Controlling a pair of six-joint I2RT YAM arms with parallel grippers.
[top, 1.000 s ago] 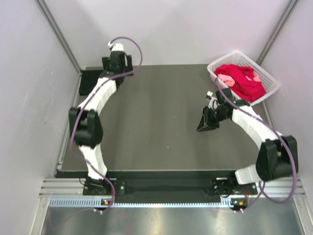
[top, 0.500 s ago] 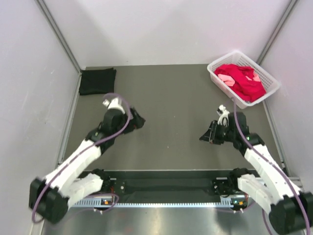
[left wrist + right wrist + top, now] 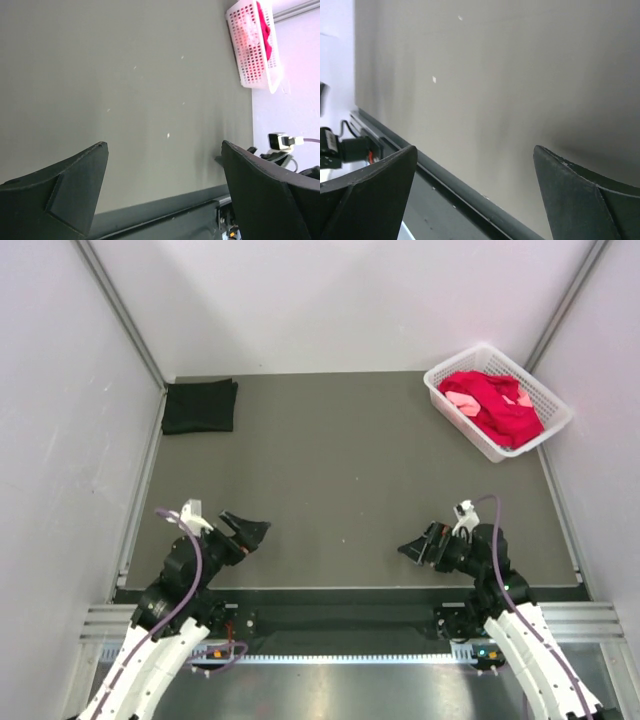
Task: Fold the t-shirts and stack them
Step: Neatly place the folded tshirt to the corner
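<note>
Black t-shirt (image 3: pixel 200 406) lies well ahead of the left claw (image 3: pixel 247 529), red ones (image 3: pixel 503 408) far past the right claw (image 3: pixel 413 547), both claws spread wide.

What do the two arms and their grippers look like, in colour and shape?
Both arms have white shells with black joints. A purple cable loops along the left arm and the right arm. The left gripper and right gripper are black, with wedge-shaped fingers.
</note>
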